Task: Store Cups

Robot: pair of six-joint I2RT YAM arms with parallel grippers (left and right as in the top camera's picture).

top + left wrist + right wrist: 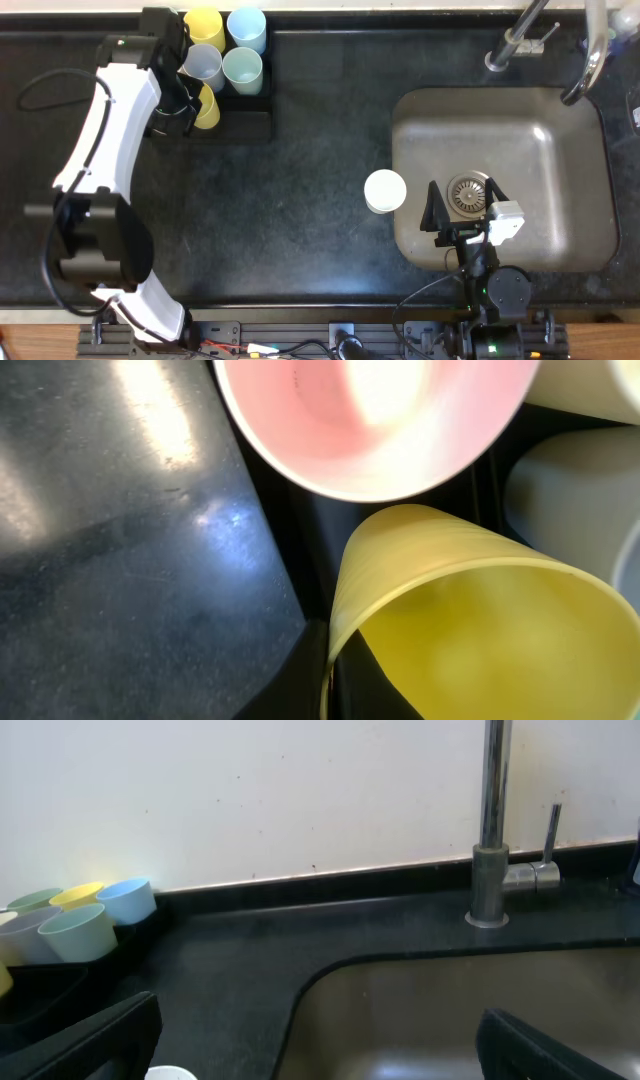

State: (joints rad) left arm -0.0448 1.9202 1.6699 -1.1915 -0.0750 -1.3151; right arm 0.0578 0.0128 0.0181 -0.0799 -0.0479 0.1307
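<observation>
— Dark table [300, 150] by the sink [540, 130]: which arm is nearer the white cup [385, 190]?
— Right arm. The right pincer [462, 203], spread, sits just right of it; the left pincer [188, 108] seemingly pinches a tilted yellow cup [207, 106] at the tray [245, 125].

1. This is a kitchen worktop fitted out as a robot test station.
2. A stainless steel sink [560, 150] with a round drain [468, 192] is sunk into a dark speckled stone desk [300, 180].
3. A tall metal faucet [490, 840] with a side lever stands behind the basin, against a plain white wall [250, 790].
4. Pastel plastic cups [245, 70] sit upright in a black rack [250, 125] at the back of the desk, as household drinkware does.
5. Two robot arms, one white [105, 130] and one black [495, 290], stand along the front edge with loose cables about their bases, which marks a lab set-up, not a lived-in home.
</observation>
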